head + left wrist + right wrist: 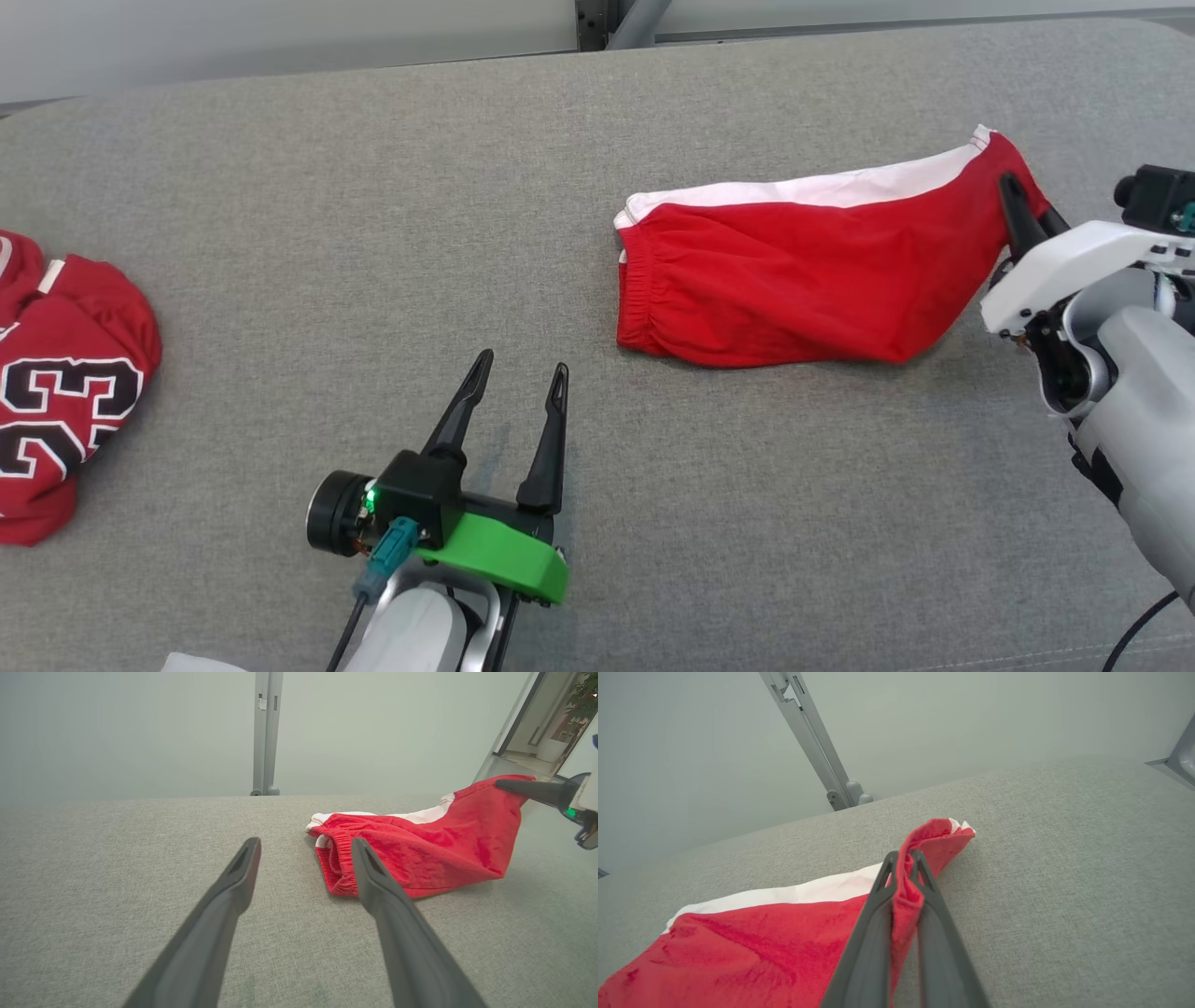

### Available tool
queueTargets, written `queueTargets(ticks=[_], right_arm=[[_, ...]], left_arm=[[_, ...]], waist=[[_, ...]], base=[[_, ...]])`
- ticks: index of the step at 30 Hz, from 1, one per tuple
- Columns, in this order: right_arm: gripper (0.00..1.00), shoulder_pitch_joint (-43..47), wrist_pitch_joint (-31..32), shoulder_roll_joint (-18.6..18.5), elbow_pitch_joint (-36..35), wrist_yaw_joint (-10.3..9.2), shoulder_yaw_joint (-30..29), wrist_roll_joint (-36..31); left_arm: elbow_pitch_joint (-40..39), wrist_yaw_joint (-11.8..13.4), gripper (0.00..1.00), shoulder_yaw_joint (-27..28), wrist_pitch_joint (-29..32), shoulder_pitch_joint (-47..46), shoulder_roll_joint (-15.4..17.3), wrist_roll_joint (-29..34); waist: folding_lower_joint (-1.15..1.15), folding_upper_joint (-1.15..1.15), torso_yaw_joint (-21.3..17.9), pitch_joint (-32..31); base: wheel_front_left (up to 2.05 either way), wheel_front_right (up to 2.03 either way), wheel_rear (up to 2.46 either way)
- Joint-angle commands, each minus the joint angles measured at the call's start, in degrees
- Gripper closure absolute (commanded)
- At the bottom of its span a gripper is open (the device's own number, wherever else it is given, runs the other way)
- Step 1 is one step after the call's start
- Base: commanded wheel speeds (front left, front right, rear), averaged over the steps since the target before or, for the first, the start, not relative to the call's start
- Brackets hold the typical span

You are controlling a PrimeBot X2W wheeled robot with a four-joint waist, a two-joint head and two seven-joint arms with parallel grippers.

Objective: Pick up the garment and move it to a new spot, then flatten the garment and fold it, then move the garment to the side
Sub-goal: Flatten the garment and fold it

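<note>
The garment (794, 280) is a pair of red shorts with a white side stripe, lying folded on the grey table at the right. My right gripper (1018, 210) is shut on its far right corner, which is lifted off the table; the red cloth (903, 884) is pinched between the two fingers. From the left wrist, the shorts (434, 854) have their elastic waistband nearest, and the right gripper (507, 784) holds the raised corner. My left gripper (518, 373) stands open over bare table, left of the waistband, with nothing between its fingers.
A second red garment (65, 373), a jersey with black and white numbers, lies crumpled at the table's left edge. The grey cloth-covered table (373, 233) stretches between both garments. A grey metal post (266, 732) rises behind the far edge.
</note>
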Motion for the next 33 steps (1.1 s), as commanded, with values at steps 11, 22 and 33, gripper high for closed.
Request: queueTargets(ticks=[11, 22, 33], right_arm=[[1.0, -3.7, 0.9, 4.1, -4.1, 0.0, 6.2, -4.7], [1.0, -4.0, 2.7, 7.9, -10.0, -0.01, 13.3, -5.7], [0.74, -0.5, 5.5, 9.1, -13.3, 0.0, 19.4, -7.4]], left_arm=[[-0.4, 1.2, 0.0, -1.8, 0.0, 0.2, 0.2, -2.4], [-0.5, 2.2, 0.0, -2.5, 0.0, -0.3, 0.1, -4.2], [-0.5, 2.2, 0.0, -1.5, 0.0, -0.9, 0.2, -4.3]], waist=[[0.0, 0.0, 4.4, -1.6], [0.0, 0.0, 6.6, -0.5], [0.0, 0.0, 5.3, 0.3]], base=[[0.0, 0.0, 0.0], [0.0, 0.0, 0.0], [0.0, 0.0, 0.0]])
